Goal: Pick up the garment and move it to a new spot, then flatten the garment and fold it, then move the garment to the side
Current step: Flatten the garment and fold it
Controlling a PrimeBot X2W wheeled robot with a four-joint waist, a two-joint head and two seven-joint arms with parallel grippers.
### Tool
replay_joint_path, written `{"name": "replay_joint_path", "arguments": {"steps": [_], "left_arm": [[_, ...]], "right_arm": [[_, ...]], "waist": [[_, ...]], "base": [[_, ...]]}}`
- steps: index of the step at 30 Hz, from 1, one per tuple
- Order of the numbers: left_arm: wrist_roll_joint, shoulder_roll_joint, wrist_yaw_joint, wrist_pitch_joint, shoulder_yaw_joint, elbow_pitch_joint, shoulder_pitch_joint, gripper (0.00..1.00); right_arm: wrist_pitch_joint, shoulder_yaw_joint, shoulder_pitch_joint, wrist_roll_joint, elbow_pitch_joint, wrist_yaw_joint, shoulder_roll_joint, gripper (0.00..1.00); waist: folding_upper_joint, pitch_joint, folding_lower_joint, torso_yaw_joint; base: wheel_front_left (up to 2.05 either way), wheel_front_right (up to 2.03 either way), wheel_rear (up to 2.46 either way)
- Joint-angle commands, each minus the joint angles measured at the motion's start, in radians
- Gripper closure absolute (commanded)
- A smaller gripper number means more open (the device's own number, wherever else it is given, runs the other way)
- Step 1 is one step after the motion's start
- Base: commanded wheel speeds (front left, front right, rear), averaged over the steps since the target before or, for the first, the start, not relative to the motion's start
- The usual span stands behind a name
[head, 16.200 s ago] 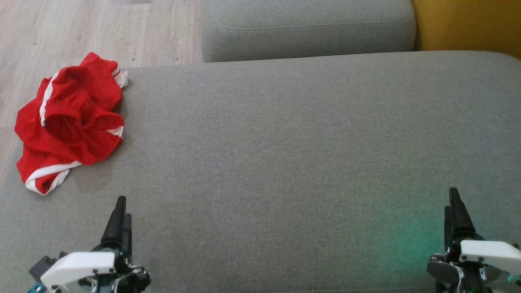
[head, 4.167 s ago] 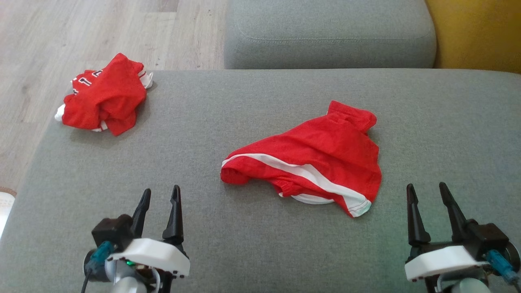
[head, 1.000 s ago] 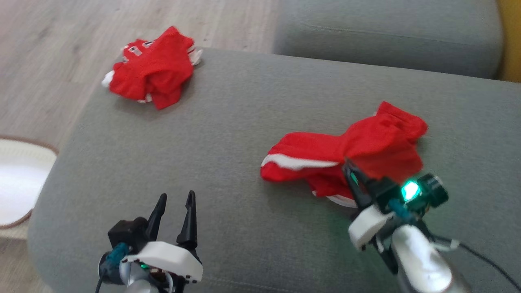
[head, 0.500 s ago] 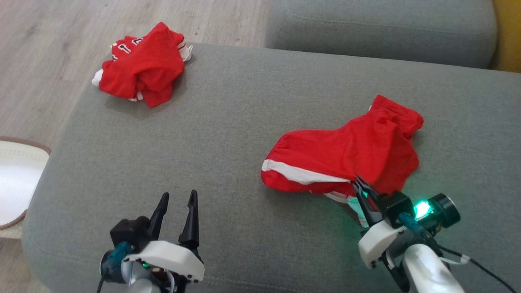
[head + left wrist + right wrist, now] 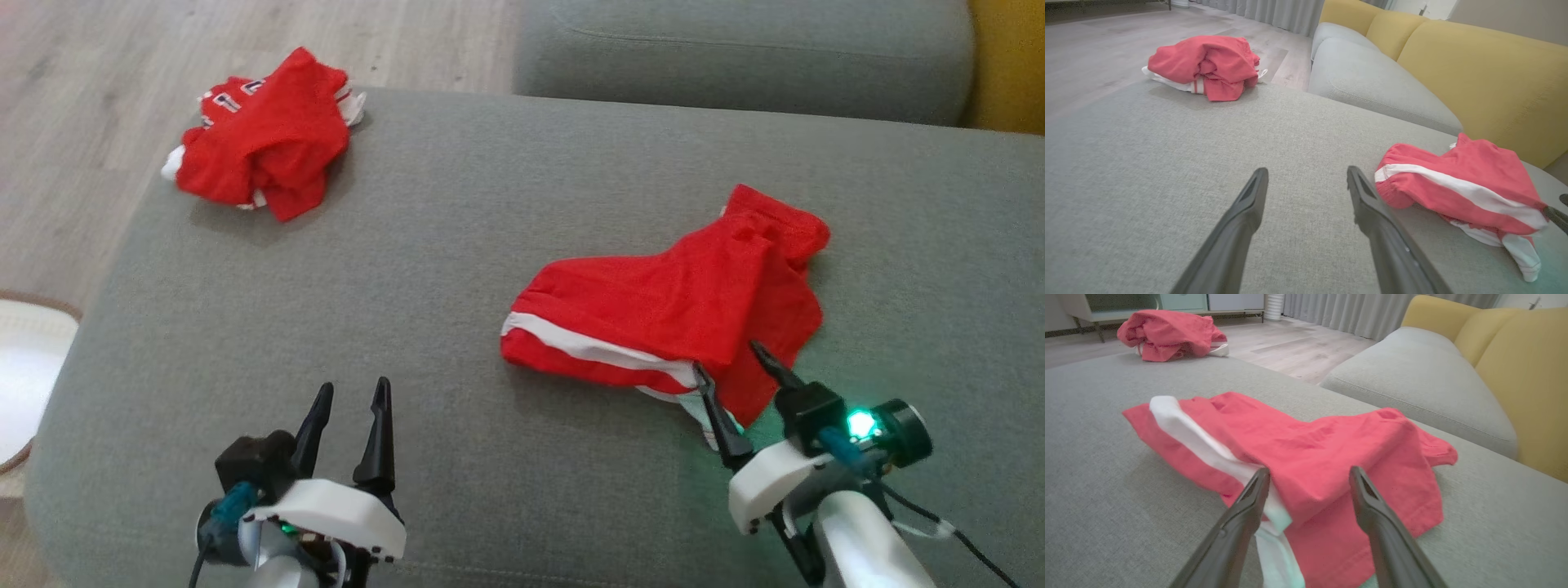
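Loads of bare grey seat cushion (image 5: 424, 269) in front of the left gripper (image 5: 354, 384), whose fingers are spread. Nothing's in its lane all the way to the crumpled red jersey (image 5: 261, 155) on the far left corner. The only lump mid-cushion is the red shorts (image 5: 678, 302), well apart from the jersey with a wide clear lane between. The right gripper (image 5: 727, 359), fingers apart, sits right at the shorts' near hem. The far side is hemmed in by a second grey cushion (image 5: 735, 57) and the yellow backrest (image 5: 1474, 73). The left edge drops to wood floor (image 5: 82, 82).

Grey sofa (image 5: 408, 327), yellow backrest (image 5: 1474, 69) — pale wood floor (image 5: 82, 82).
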Motion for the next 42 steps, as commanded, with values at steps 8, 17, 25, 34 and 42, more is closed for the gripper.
{"name": "replay_joint_path", "arguments": {"steps": [8,17,25,34,42], "left_arm": [[0.0,0.001,0.009,-0.012,0.035,-0.036,-0.04,0.0],[0.017,0.001,0.001,-0.012,0.034,-0.03,-0.053,0.0],[0.022,0.001,-0.003,-0.012,0.04,-0.025,-0.056,0.0],[0.022,0.001,-0.001,-0.012,0.044,-0.028,-0.059,0.0],[0.015,0.001,0.004,-0.012,0.045,-0.032,-0.058,0.0]], "right_arm": [[-0.007,-0.047,0.093,0.08,-0.159,0.007,0.007,0.0],[0.022,0.01,0.123,0.148,-0.075,0.007,0.007,0.0],[-0.001,0.019,0.033,0.134,0.052,0.007,0.007,0.0],[-0.009,-0.01,-0.054,0.076,0.219,0.007,0.007,1.0],[-0.041,-0.132,-0.072,-0.01,0.219,0.007,0.007,1.0]], "waist": [[0.0,-0.008,0.0,-0.068],[0.0,0.002,0.0,-0.05],[0.0,0.009,0.0,-0.021],[0.0,0.025,0.0,-0.02],[0.0,0.035,0.0,-0.057]], "base": [[0.0,0.0,0.0],[0.0,0.0,0.0],[0.0,0.0,0.0],[0.0,0.0,0.0],[0.0,0.0,0.0]]}}
